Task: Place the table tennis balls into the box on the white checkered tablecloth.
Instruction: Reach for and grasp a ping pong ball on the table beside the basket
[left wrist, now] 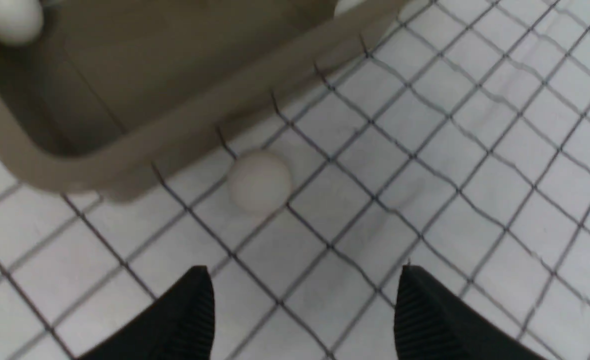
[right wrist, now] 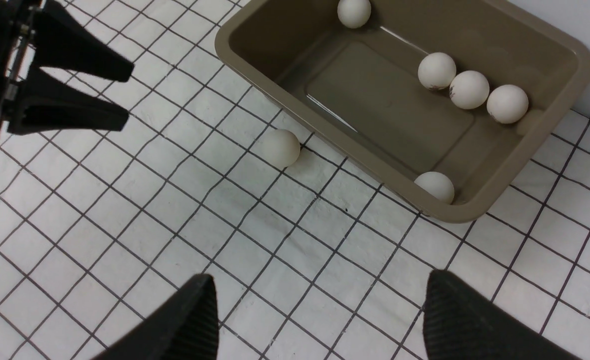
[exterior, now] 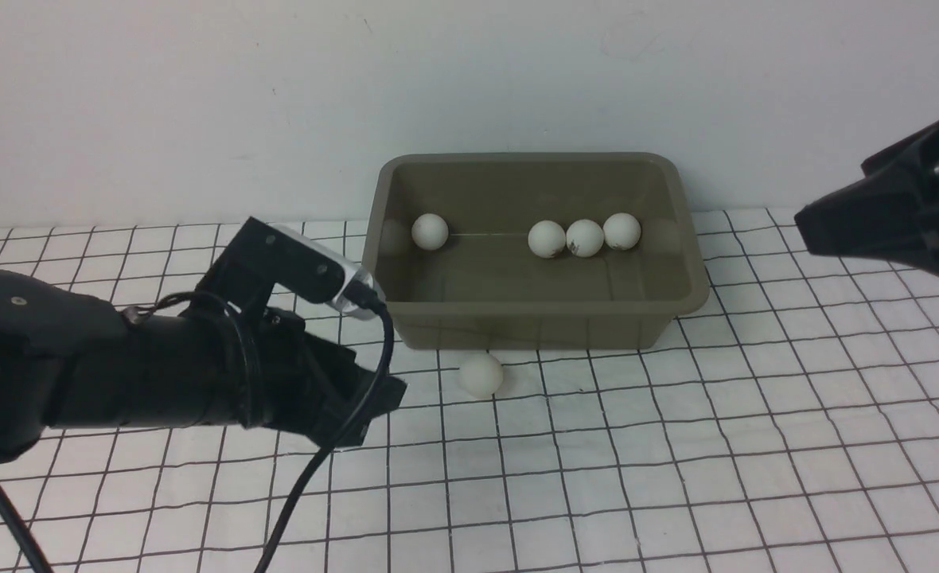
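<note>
table tennis balls (right wrist: 469,90): six white balls, five inside the box (exterior: 533,322) and one on the white checkered tablecloth (exterior: 676,477). the box, an olive-grey bin with its opening facing up, stands at 12 o'clock on the cloth in the front view, close to the pale back wall (exterior: 199,95). its long axis runs from 9 o'clock to 3 o'clock. along the far side of the box floor a row of three balls (exterior: 585,237) lies side by side, parallel to that axis, toward the 3 o'clock end. a single ball (exterior: 430,231) rests apart from them toward 9 o'clock. small dark marks show on the balls of the row. a fifth ball (right wrist: 434,186), seen only in the wrist views, sits in the near corner at the 3 o'clock end. the loose ball (exterior: 481,375) lies on the cloth just outside the box's near long side, at about 7 o'clock from the box's centre; whether it touches the box cannot be told.

left gripper (left wrist: 305,280): low over the cloth at about 9 o'clock of the loose ball, pointing toward 3 o'clock. its fingers (left wrist: 190,310) are spread with nothing between them, and the loose ball lies ahead of the gap, apart from both.

right gripper (right wrist: 320,282): raised at 3 o'clock of the box, well apart from every ball, fingers spread wide and empty.
</note>
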Controlling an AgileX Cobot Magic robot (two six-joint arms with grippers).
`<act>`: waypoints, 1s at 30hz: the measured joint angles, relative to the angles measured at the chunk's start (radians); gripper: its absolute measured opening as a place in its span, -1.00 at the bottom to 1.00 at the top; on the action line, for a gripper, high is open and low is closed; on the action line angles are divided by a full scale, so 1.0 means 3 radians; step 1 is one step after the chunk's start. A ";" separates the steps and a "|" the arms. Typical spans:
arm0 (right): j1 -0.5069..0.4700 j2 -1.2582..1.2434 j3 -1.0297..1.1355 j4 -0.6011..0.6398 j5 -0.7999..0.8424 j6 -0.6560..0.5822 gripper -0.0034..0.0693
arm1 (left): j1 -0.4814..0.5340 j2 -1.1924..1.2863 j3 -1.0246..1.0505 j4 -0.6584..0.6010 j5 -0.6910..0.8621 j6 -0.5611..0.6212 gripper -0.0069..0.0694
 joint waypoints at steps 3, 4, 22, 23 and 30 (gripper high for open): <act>0.0000 0.0000 0.0000 0.0034 -0.0004 0.0000 0.46 | 0.0000 0.0074 0.0000 -0.0897 -0.0080 0.1143 0.34; 0.0000 0.0000 0.0000 0.0037 -0.0004 0.0000 0.46 | 0.0000 0.0081 0.0000 -0.0983 -0.0099 0.1366 0.34; 0.0000 0.0000 0.0000 0.0067 -0.0036 0.0000 0.46 | 0.0000 0.0078 0.0000 -0.1029 0.0651 0.0565 0.34; 0.0000 0.0000 0.0000 0.0067 -0.0036 0.0000 0.46 | 0.0000 0.0059 0.0000 -0.0892 0.0778 0.0404 0.34; 0.0000 0.0000 0.0000 0.0067 -0.0050 0.0000 0.46 | 0.0000 -0.0185 0.0000 0.0832 0.1118 -0.1209 0.34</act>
